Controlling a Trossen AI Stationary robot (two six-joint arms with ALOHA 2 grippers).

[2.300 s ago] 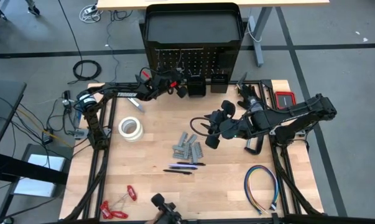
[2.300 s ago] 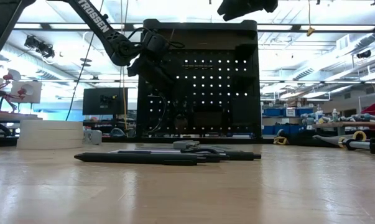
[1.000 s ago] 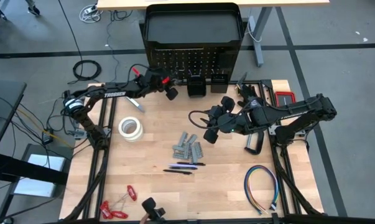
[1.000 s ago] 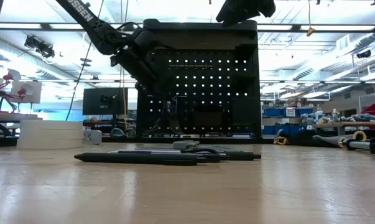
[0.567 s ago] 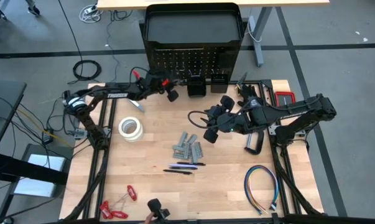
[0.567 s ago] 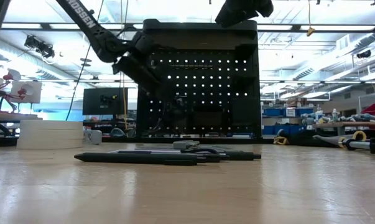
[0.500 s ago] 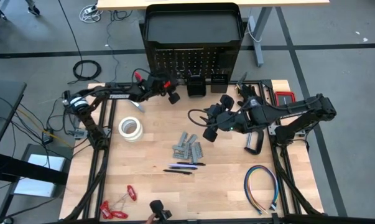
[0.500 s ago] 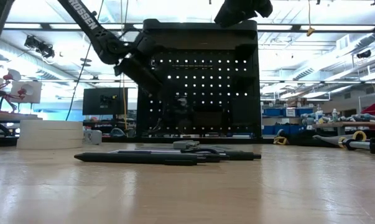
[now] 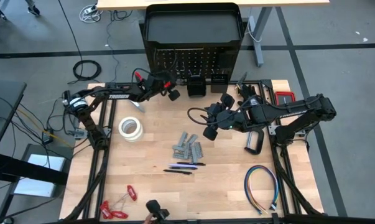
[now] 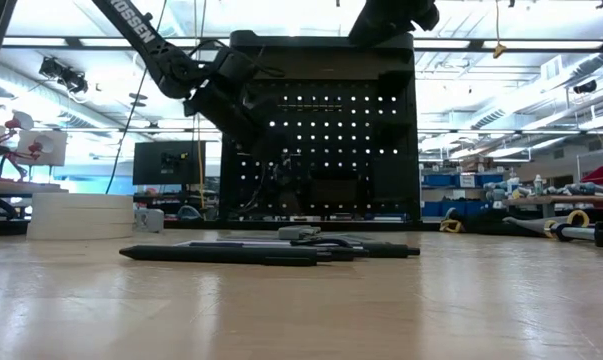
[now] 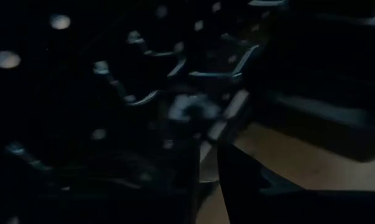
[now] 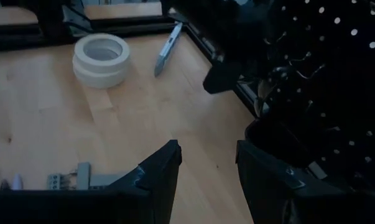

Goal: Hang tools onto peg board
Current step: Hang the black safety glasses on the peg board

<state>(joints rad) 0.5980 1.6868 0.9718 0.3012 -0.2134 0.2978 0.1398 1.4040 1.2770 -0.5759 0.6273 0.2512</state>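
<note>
**Still fiddling at the peg board, left side**

So right now my left gripper [image 9: 173, 94] is up at the far edge of the tabletop, nose right against the lower left part of the peg board [image 9: 193, 62], next to the two small black bins [image 9: 197, 86]. From my left wrist view it's dark in there. I can make out hooks and a gap between my fingers, narrow-ish, but honestly I can't tell if anything's pinched in them. There's red showing near that wrist from above, which could just be part of the arm.

My right gripper [image 9: 209, 131] hangs over the middle of the tabletop, a bit toward the right edge, fingers [image 12: 162, 168] parted with nothing between them. A black cable loop [image 9: 198, 116] sits just beside it, and I can't say whether it's touching.

Plenty left lying around: white tape rolls [image 9: 130, 129] near the left edge, grey metal pieces [image 9: 187, 147] and dark pens [image 9: 184, 167] mid-table, red-handled hand tools [image 9: 115, 204] at the near left corner, silver bar-shaped tool [image 9: 135, 104] by the left arm, black C-clamp [image 9: 254, 142] on the right.

My read: I can't say whether I'm mid-hang on the left. Any hang needs careful lining-up with a hook, and it's easy to bump those bins.
</note>
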